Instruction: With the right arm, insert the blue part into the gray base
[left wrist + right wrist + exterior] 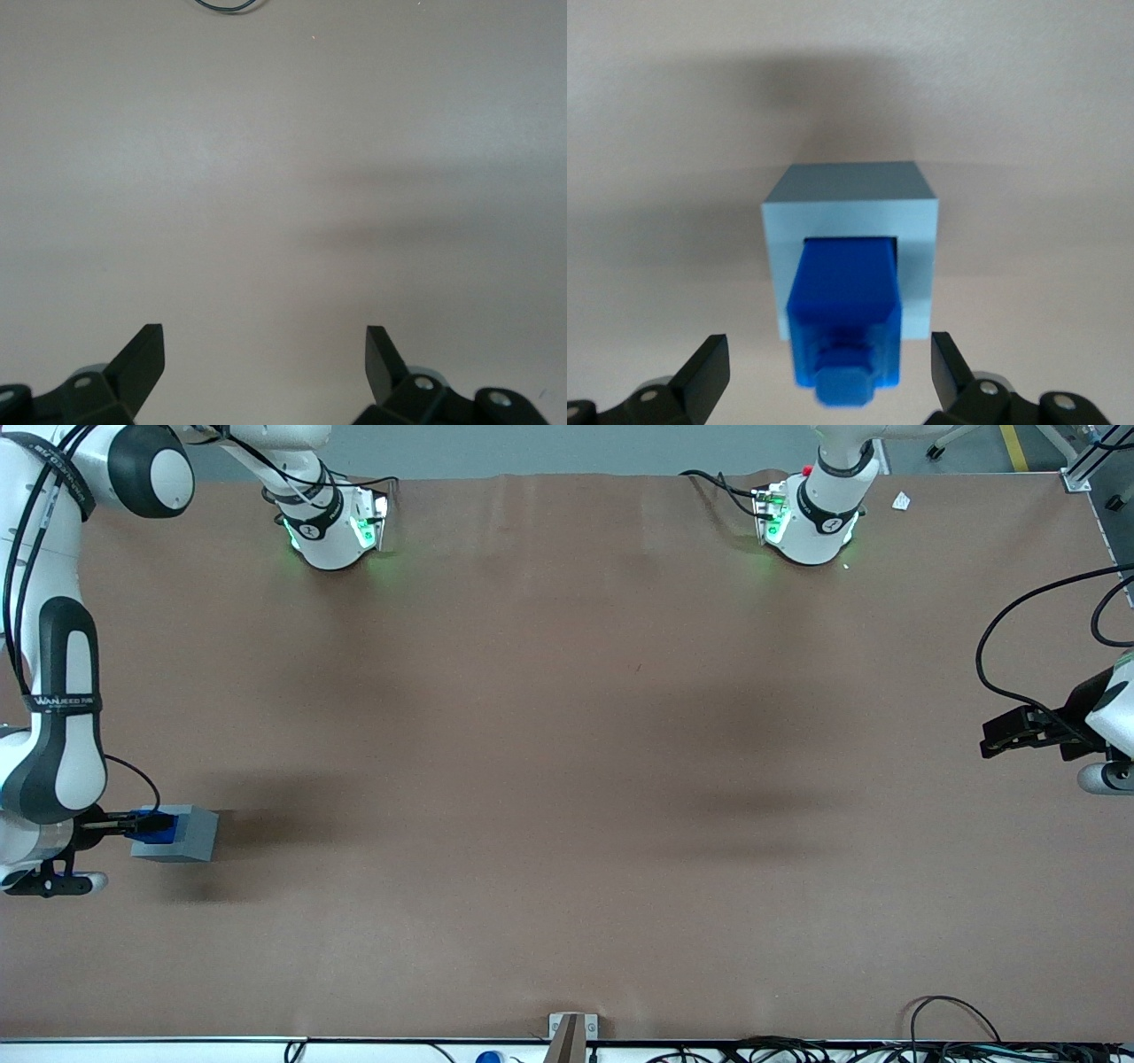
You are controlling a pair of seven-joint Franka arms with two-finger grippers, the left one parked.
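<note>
Clearly, the gripper (pixel 828 367) is held released, fingers (pixel 709 363) apart from the blue part (pixel 843 305), seemingly seated in the gray base (pixel 850 199); only a blue sliver (pixel 152 825) is seen frontally.

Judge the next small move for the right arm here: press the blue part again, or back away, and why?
Probably back away. In the right wrist view the blue part already sits in the recess of the gray base, and the gripper is open, its fingers apart on either side and not touching the part. From the front, the gripper is beside the base, so a straight retreat seems safe.
</note>
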